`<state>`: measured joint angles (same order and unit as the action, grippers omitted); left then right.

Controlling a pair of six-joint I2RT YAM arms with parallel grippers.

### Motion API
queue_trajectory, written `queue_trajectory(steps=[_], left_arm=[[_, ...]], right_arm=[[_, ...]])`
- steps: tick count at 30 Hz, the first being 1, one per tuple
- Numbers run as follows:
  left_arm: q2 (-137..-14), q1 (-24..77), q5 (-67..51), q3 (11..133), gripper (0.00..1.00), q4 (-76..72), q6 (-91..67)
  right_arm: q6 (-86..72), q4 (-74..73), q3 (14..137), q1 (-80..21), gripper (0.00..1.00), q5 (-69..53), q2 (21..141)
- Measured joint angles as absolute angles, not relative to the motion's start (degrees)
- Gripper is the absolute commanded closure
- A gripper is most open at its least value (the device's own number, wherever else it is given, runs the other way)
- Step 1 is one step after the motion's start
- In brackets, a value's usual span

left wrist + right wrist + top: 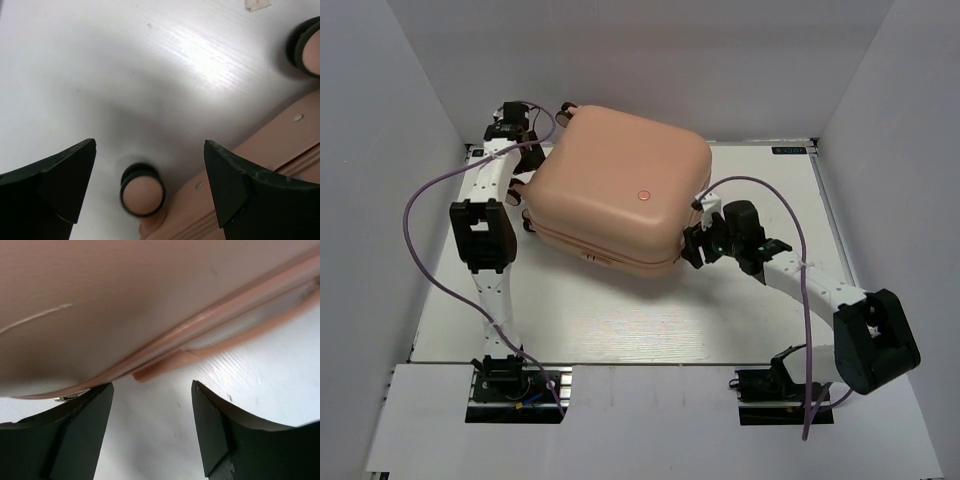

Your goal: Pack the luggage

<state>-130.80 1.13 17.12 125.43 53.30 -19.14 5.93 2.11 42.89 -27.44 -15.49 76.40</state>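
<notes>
Evidently the luggage lies flat on the table with its shell closed, sitting toward twelve o'clock of the board's middle and turned a little askew, so nothing of its lining or contents shows; whether anything is packed inside cannot be told. The left gripper hangs at the case's ten o'clock corner with its jaws spread wide and nothing between them. Its wrist view looks down past the fingers onto one small wheel and the pink edge beside it, with a second wheel farther off, a stance that looks suited to bracing the wheeled end so the case cannot slide. The right gripper stands at the case's four o'clock side, also parted and holding nothing. Its fingers point at the seam where the two halves meet and at the thin handle strap just beyond the tips, close but apparently not touching. That placement reads as lining up on the join, either to press it closed or to work the lid. With the case shut, the task is probably near one of its ends.
</notes>
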Motion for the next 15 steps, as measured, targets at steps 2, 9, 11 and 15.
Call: queue_trajectory(steps=[2,9,11,15], left_arm=[[-129.01,0.71,17.91,125.43,0.00,56.25,-19.84],[-117.03,-7.33,15.53,125.73,0.00,70.89,-24.43],[-112.38,-10.48,14.94,124.97,0.00,72.66,-25.80],[-104.79,-12.73,12.08,123.07,0.00,74.70,-29.91]], right_arm=[[3.20,-1.54,44.21,-28.01,0.28,-9.91,75.13],[-3.44,-3.95,48.69,-27.73,0.23,6.79,64.95],[-3.95,-5.32,48.69,-27.73,0.23,9.02,62.35],[-3.33,-11.73,49.45,-27.73,0.24,10.02,61.12]])
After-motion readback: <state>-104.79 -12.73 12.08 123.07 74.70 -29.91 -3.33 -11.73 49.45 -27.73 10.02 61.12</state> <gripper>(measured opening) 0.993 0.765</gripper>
